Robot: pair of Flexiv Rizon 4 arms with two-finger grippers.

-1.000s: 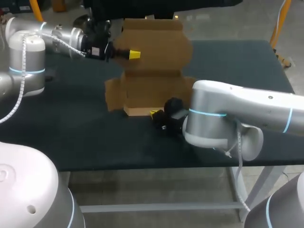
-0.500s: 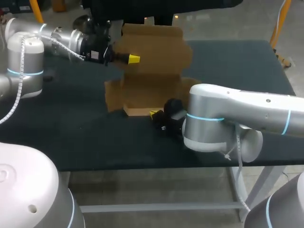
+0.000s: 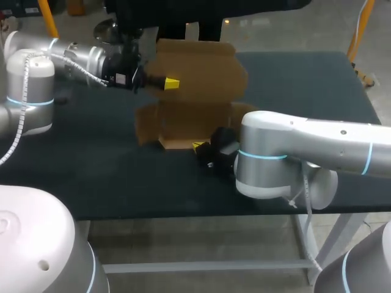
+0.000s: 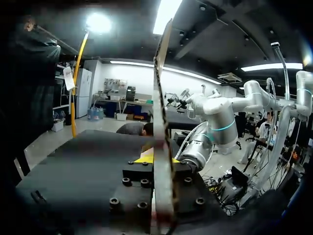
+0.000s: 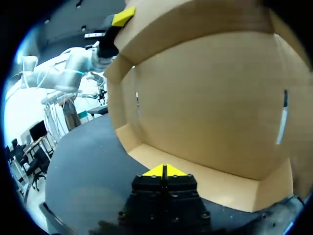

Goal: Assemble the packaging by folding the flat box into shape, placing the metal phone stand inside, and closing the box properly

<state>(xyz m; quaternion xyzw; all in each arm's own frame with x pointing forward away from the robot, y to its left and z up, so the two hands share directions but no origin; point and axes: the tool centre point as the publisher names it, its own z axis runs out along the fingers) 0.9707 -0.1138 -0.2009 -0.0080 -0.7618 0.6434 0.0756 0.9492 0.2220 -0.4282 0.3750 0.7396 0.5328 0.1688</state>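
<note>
In the head view, the right arm (image 3: 305, 140) covers the corner of the box (image 3: 195, 67) nearest the right edge of the worktop (image 3: 110, 171). It leaves most of the right hand (image 3: 199, 146) in view, but only one yellow tip shows. The left hand (image 3: 172, 83) shows one tip against the upright flap (image 3: 201, 55); its other finger is behind the cardboard. In the left wrist view that flap, seen edge-on, stands between the two tips. In the right wrist view the box's raised part and one side wall are cut off at the black rim.

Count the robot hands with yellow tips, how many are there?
2. The left hand holds the raised flap of the cardboard box; the right hand is shut, by its low front wall.
</note>
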